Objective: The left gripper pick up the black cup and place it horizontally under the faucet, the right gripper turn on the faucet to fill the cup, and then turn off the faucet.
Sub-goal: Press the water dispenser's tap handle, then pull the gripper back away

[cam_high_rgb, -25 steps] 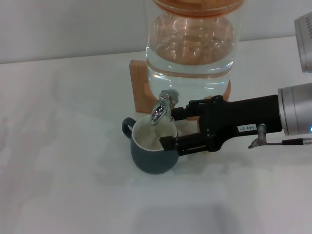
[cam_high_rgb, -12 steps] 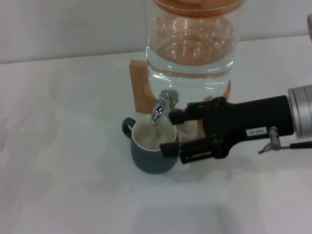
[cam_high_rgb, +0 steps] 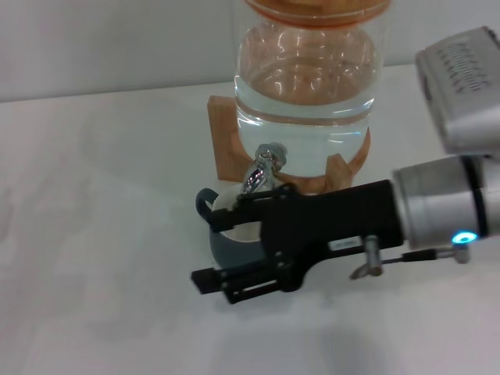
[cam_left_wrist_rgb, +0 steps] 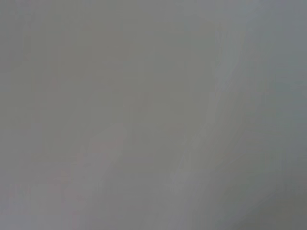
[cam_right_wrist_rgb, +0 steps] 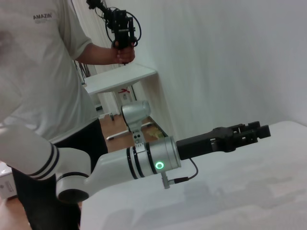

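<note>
The black cup (cam_high_rgb: 225, 251) stands upright on the white table under the faucet (cam_high_rgb: 262, 169), its cream inside partly showing. My right gripper (cam_high_rgb: 219, 241) reaches in from the right and hangs open over the cup, covering most of it. One finger (cam_high_rgb: 262, 198) lies just below the faucet spout, the other (cam_high_rgb: 230, 283) in front of the cup. Nothing is between them. The left gripper (cam_right_wrist_rgb: 253, 131) shows only in the right wrist view, held out over the white table on its silver-white arm with a green light, away from the cup. The left wrist view is plain grey.
A large glass jar (cam_high_rgb: 308, 78) of water sits on a wooden stand (cam_high_rgb: 223, 141) behind the faucet. A person in a white shirt (cam_right_wrist_rgb: 43, 72) stands beyond the left arm, holding a controller. White tabletop (cam_high_rgb: 101, 234) spreads to the left of the cup.
The right gripper has moved left and forward, from beside the faucet to over the cup, now covering most of it. The cup has stayed in place.
</note>
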Controlling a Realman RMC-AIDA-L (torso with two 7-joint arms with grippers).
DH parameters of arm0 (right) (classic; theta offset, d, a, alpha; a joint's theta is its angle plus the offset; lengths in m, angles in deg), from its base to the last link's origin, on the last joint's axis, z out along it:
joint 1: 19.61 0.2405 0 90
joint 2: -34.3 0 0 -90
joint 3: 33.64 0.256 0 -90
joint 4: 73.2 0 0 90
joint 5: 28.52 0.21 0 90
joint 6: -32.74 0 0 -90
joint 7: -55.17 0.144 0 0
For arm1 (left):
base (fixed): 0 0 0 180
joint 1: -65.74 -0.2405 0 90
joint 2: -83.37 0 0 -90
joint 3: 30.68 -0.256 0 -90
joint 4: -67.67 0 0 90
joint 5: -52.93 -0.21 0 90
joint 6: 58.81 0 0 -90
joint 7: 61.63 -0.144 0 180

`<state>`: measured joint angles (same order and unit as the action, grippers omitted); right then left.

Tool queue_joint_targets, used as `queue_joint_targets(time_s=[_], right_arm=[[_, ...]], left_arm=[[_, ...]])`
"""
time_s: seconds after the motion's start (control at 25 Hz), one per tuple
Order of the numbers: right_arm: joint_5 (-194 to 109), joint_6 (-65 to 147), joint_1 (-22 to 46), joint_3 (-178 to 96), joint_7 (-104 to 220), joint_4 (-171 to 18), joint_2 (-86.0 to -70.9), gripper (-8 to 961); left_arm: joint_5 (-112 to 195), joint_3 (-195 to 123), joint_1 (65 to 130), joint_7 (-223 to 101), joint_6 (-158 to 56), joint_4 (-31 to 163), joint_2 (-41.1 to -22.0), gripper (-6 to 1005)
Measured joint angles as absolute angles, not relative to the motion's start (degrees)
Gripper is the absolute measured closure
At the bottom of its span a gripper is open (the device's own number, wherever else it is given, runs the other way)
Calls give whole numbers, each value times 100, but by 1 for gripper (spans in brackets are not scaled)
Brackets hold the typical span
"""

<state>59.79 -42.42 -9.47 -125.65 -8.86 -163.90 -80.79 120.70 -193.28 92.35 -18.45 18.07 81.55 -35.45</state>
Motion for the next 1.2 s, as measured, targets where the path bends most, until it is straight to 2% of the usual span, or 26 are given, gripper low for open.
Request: queue_joint_targets(time_s=[0.32, 1.2], right_arm=[[5883, -3460, -952, -13058, -905, -16351, -8083, 158], [5647, -3354, -1035, -12758, -914, -16214, -8063, 158]], left_arm=[[12078, -19327, 9154, -1848, 1862, 8155, -3555, 443], [12078, -19328, 9132, -1857, 1889, 8156, -3554, 444]])
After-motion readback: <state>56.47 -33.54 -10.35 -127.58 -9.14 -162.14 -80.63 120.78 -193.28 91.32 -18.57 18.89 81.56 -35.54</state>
